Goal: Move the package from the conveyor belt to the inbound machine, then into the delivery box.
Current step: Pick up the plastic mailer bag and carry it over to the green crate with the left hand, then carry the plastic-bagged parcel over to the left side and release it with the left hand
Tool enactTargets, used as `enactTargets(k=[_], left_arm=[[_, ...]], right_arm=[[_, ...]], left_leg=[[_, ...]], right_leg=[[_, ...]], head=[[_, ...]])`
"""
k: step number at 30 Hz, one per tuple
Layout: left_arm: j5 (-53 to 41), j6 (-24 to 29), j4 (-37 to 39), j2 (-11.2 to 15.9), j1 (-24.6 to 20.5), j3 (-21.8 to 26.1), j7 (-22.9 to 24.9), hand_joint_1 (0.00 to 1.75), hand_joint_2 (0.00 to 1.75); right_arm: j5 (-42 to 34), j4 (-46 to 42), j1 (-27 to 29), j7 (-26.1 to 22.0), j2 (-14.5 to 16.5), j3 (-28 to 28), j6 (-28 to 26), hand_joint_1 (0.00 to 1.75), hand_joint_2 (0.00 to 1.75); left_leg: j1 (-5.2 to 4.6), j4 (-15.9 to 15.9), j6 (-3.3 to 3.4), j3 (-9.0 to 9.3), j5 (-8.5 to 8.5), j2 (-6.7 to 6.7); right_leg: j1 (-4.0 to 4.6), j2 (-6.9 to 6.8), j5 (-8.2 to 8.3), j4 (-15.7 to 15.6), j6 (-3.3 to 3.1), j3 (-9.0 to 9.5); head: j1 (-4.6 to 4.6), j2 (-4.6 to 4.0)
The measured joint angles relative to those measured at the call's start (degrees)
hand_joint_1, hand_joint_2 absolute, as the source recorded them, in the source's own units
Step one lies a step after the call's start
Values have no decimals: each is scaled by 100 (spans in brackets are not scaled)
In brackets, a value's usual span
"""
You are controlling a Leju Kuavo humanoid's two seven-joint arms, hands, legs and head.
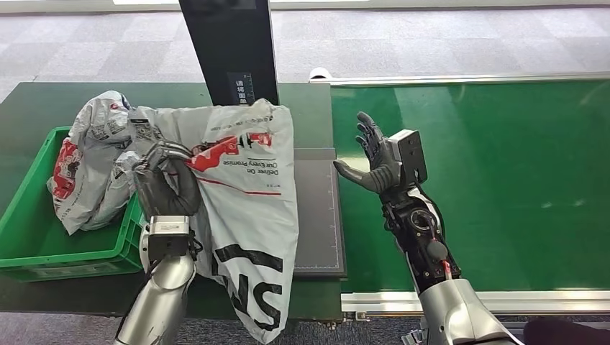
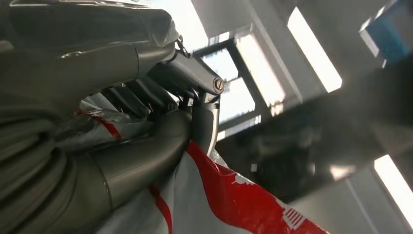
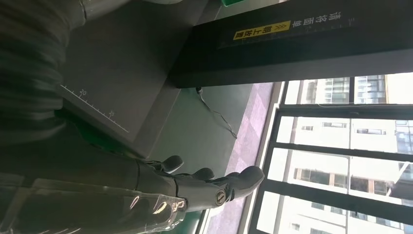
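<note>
**Inspector:** State of the left hand (image 1: pixel 155 167)?

**Assistant:** Clamped on the package (image 1: pixel 244 208), a white courier bag with red and black print. The fingers are closed on its upper left part. The bag hangs over the left part of the inbound machine's grey scale plate (image 1: pixel 318 215) and trails past the near edge of the tabletop (image 1: pixel 43 100).

**Inspector:** And the right hand (image 1: pixel 378 159)?

**Assistant:** Fingers apart, holding nothing, raised above the left end of the green conveyor belt (image 1: pixel 503 180), just right of the plate.

**Inspector:** The delivery box?

**Assistant:** The green crate (image 1: pixel 29 244) stands at the left, with a grey bag (image 1: pixel 90 165) already inside it. The held package's left edge reaches the crate's right wall.

**Inspector:** Your judgement of the step?

**Assistant:** Transfer from machine to crate, apparently. My recommendation: lift until the hanging tail clears the tabletop edge and the crate wall (loose film snags easily), carry it left over the open crate, lower it, and only then let go. Keep the right hand clear of the black scanner post (image 1: pixel 230 50).
</note>
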Motion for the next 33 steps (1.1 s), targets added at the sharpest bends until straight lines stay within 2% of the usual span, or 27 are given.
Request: enactTargets(k=[3, 5, 6, 10, 16, 19, 22, 25, 28, 30, 33], left_arm=[[-1586, 530, -386, -120, -131, 470, -21, 175, 175], [-2732, 591, -549, -204, -255, 905, -25, 175, 175], [-3002, 594, -601, -228, -286, 1062, -25, 175, 175], [-3025, 597, -744, -299, -328, 1428, -25, 175, 175], [-3219, 597, -807, -363, -412, 1685, -25, 175, 175], [-3469, 597, -700, -381, -660, 2020, 27, 175, 175], [-3621, 597, -369, -287, -1070, 2450, 364, 175, 175], [-4015, 596, 252, -7, -1549, 2789, 1239, 175, 175], [-4627, 596, 1203, 460, -2105, 3025, 2620, 175, 175], [-5018, 597, 1988, 975, -2501, 3195, 3462, 175, 175], [-5414, 596, 3191, 1791, -3093, 3460, 4260, 175, 175]], right_arm=[[60, 25, 1, -9, 1, 13, 11, 0, 175], [86, 32, 1, -9, 9, 30, 11, 0, 175], [93, 33, 1, -9, 13, 36, 11, 0, 175], [102, 38, 0, -9, 18, 44, 11, 0, 175], [114, 44, 0, -9, 26, 61, 12, 0, 175], [132, 46, 2, -11, 24, 90, 11, 0, 175], [163, 46, 10, -19, 20, 100, 6, 0, 175], [185, 34, 40, -15, 1, 100, 0, 0, 175], [216, 2, 81, 10, -33, 104, 36, 0, 175], [233, -5, 89, 19, -49, 122, 89, 0, 175], [239, -4, 96, 17, -60, 149, 107, 0, 175]], left_leg=[[1, 0, -1, 2, 1, -3], [1, 0, -1, 5, 1, -1], [1, 0, -1, 7, 1, 2], [1, 0, -1, 6, 1, 4], [0, 0, -1, 4, 1, 3], [0, 0, -1, 5, 1, 4], [1, 0, -1, 9, 2, 4], [5, 0, -4, 11, 6, 4], [8, -1, -7, 10, 9, 12], [10, -2, -9, 9, 10, 35], [12, -2, -13, 8, 12, 64]], right_leg=[[0, -1, 0, 0, 0, 2], [0, 1, 0, 0, 0, 4], [1, 3, 1, 0, 0, 4], [1, 2, 0, 0, -1, 3], [0, 0, 0, 0, 0, 3], [0, 0, 1, 0, 0, 3], [1, 1, 2, 1, -1, 3], [6, 1, 4, 3, -4, 3], [9, 9, 8, 8, -11, 2], [11, 31, 13, 11, -19, -5], [15, 65, 18, 13, -26, -23]], head=[[1, 0], [1, 0], [0, 0], [1, 0], [2, -1], [2, 0], [0, 0], [0, 0], [2, 0], [2, -1], [0, -1]])
